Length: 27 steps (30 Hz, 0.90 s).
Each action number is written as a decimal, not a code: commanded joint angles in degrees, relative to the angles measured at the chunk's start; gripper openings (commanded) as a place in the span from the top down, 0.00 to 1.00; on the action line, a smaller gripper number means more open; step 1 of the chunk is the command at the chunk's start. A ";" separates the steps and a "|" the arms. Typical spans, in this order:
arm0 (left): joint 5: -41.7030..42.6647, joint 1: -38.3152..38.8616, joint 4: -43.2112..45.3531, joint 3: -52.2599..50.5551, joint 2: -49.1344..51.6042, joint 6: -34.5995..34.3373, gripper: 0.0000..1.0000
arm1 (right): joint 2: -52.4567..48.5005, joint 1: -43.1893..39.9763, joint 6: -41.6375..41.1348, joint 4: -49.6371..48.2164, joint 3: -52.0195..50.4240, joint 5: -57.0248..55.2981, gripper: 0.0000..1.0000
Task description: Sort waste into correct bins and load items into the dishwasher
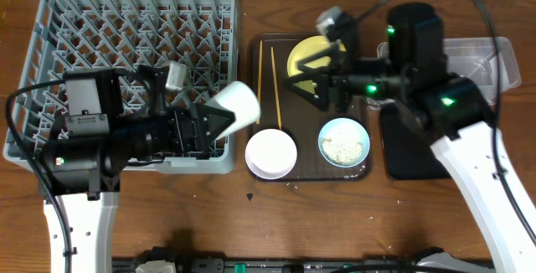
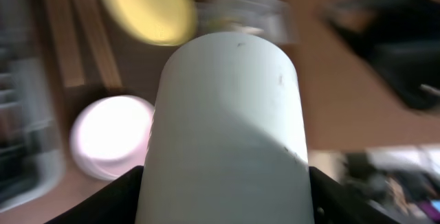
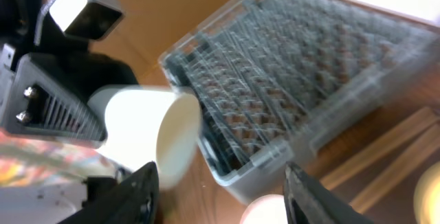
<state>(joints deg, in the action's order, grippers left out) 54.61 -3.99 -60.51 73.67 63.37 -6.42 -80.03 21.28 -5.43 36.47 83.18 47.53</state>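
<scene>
Left wrist view: nearest to you is the small pale cup (image 2: 227,114), gripped firmly at its sides by the left gripper (image 2: 223,207) and lying tilted with its mouth away from the camera. Behind it you see, blurred, the white bowl (image 2: 110,138), then the two chopsticks (image 2: 86,38) and the yellow plate (image 2: 146,7). From overhead, the cup hangs over the right edge of the grey dish rack (image 1: 109,30). Your right gripper (image 1: 300,83) is spread wide, holding nothing, above the yellow plate on the brown tray (image 1: 306,168).
</scene>
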 commanded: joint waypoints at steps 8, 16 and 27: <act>-52.39 -5.22 -7.78 1.31 2.16 -12.44 0.36 | 4.26 -0.98 0.35 20.46 0.04 -21.42 0.41; -56.76 -5.22 -7.63 1.31 11.02 -16.85 0.36 | 3.89 -0.96 0.35 24.79 0.00 -22.03 0.41; -53.88 -5.22 -6.03 1.31 23.56 -17.90 0.26 | 3.89 -0.96 0.35 26.03 0.00 -22.03 0.41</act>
<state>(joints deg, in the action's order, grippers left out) 0.03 -8.99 -66.81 73.73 84.64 -23.64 -75.85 20.53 -5.41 62.06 83.18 25.80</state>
